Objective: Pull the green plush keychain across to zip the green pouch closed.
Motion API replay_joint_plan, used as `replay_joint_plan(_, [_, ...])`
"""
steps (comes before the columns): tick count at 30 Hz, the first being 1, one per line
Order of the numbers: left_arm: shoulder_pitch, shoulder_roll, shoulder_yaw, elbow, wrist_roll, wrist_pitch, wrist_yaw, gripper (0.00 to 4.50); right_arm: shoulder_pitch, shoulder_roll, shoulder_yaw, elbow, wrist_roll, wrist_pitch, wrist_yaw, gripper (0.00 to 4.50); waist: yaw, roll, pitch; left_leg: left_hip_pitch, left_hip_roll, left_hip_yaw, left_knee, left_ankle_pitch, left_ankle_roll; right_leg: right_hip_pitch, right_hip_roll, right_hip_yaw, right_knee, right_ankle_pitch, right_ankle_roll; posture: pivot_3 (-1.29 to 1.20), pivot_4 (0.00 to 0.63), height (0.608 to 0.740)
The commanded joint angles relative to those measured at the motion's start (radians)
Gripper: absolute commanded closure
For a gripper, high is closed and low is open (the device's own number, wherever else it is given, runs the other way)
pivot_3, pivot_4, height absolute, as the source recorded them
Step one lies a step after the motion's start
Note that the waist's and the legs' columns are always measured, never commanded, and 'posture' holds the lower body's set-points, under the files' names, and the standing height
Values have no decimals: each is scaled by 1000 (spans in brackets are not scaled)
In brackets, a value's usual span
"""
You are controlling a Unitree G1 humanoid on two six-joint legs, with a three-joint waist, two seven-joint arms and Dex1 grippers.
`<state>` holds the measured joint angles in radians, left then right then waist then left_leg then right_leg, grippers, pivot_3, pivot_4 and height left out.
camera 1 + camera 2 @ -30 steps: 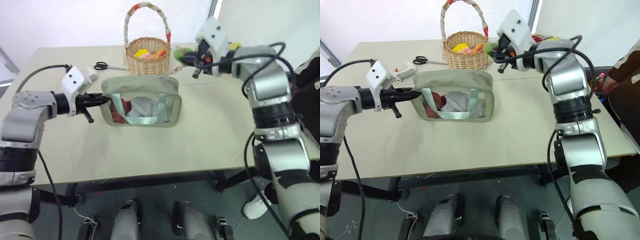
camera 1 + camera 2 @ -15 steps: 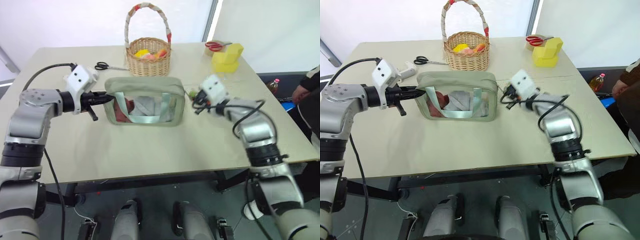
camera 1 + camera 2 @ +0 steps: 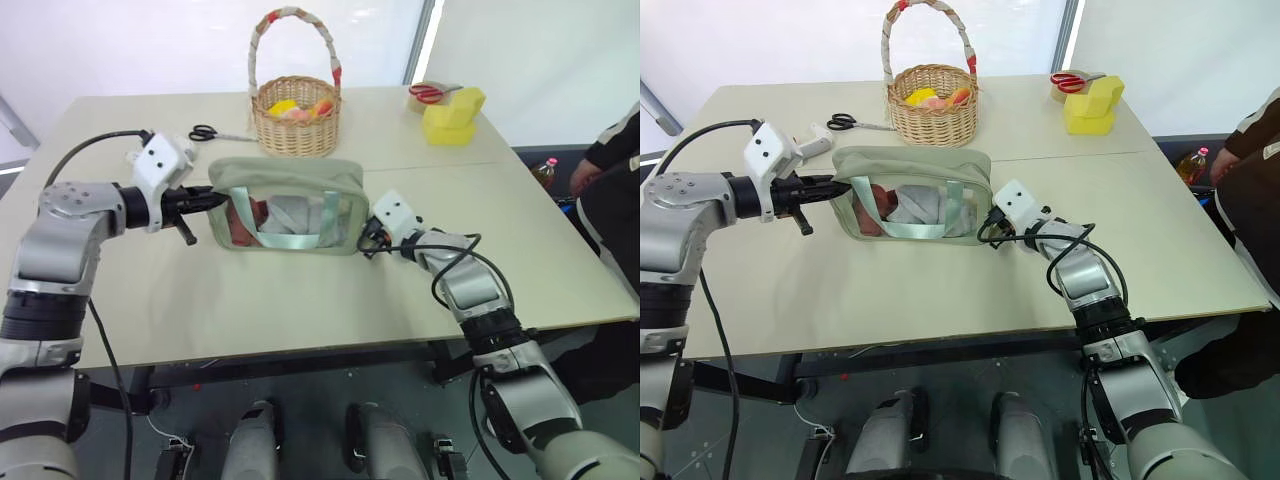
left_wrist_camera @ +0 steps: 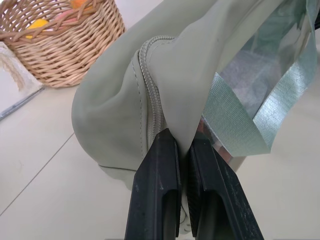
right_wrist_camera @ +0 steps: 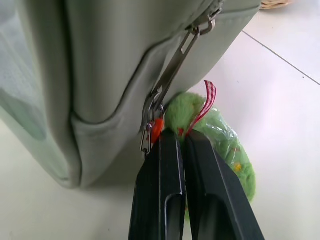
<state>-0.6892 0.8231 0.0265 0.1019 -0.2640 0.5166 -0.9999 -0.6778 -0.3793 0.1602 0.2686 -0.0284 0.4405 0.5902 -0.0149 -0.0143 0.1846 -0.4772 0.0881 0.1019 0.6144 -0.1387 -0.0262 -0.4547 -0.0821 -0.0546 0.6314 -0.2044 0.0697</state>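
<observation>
The green pouch [image 3: 288, 206] stands on the table [image 3: 300, 290] just in front of the wicker basket [image 3: 294, 112], its clear window facing the robot, with red and white contents and a pale blue-green strap [image 3: 290, 240] showing through. The zipper runs along its top and down the right end.

The left gripper [image 3: 208, 199] sits at the pouch's 9 o'clock end, fingers [image 4: 155, 195] pressed together on a fold of the sage fabric right beside the zipper track, as the left wrist view shows.

The right gripper [image 3: 985, 232] is low at the pouch's 3 o'clock end, near the bottom corner. In the right wrist view its fingers [image 5: 160, 195] are clamped together on the green plush keychain [image 5: 220, 145], pinching it where the red-checked ribbon and an orange bit meet the metal clip. The fuzzy charm bulges out past the fingertips at roughly 1 o'clock from them, pressed against the pouch's end wall, and the metal link chain [image 5: 172, 70] climbs from the clip up to the zipper pull at the pouch's upper edge.

Black scissors [image 3: 205, 131] lie at the basket's 9 o'clock; a yellow block [image 3: 455, 115] and red scissors [image 3: 432, 93] sit at the table's far right.
</observation>
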Motion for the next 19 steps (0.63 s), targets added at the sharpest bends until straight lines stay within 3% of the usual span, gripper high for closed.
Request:
replay_joint_plan(1, [-6, 14, 29, -8, -14, 17, 4, 4134, -63, -78, -83, -104, 98, 65, 114, 3818, 2, 0, 0, 0, 0, 0, 0, 0, 0, 0, 0, 0, 0, 0, 0, 0, 150, 740])
replay_joint_plan(3, [-19, 17, 44, 2, -38, 34, -6, 3398, -86, -141, -108, -155, 152, 111, 196, 3027, 3, 0, 0, -1, 0, 0, 0, 0, 0, -1, 0, 0, 0, 0, 0, 0, 150, 740])
replay_joint_plan(4, [-25, 21, 50, 5, -48, 43, -14, 2802, -96, -170, -117, -172, 168, 133, 218, 2369, 2, 0, 0, -1, 0, 0, 0, 0, 0, -1, 0, 0, 0, 0, 0, 0, 150, 740])
replay_joint_plan(9, [-79, 66, 117, 66, -134, 114, -76, 503, -191, -334, -226, -312, 432, 433, 426, 63, 1, 0, 0, -2, 0, -1, -1, 0, 0, -3, 0, 0, 0, 0, 0, 0, 150, 740])
replay_joint_plan(10, [-76, 84, 125, 70, -145, 120, -97, 68, -205, -347, -238, -342, 477, 484, 443, 0, -2, 0, 0, -2, 0, -1, -1, 0, 0, -3, 0, 0, 0, 0, 0, 0, 150, 740])
replay_joint_plan(14, [-69, 152, 159, 83, -175, 144, -144, 68, -260, -345, -284, -428, 613, 632, 430, 0, -5, 0, 0, -1, 0, -1, -2, 0, 0, -4, 1, 1, 0, 0, 0, 0, 150, 740])
replay_joint_plan(19, [-39, 175, 196, 47, -199, 140, -136, 68, -236, -339, -266, -501, 616, 636, 346, 0, 4, 0, 0, -2, 0, -1, -2, -1, 0, -5, -1, 0, -2, 0, -1, 0, 150, 740])
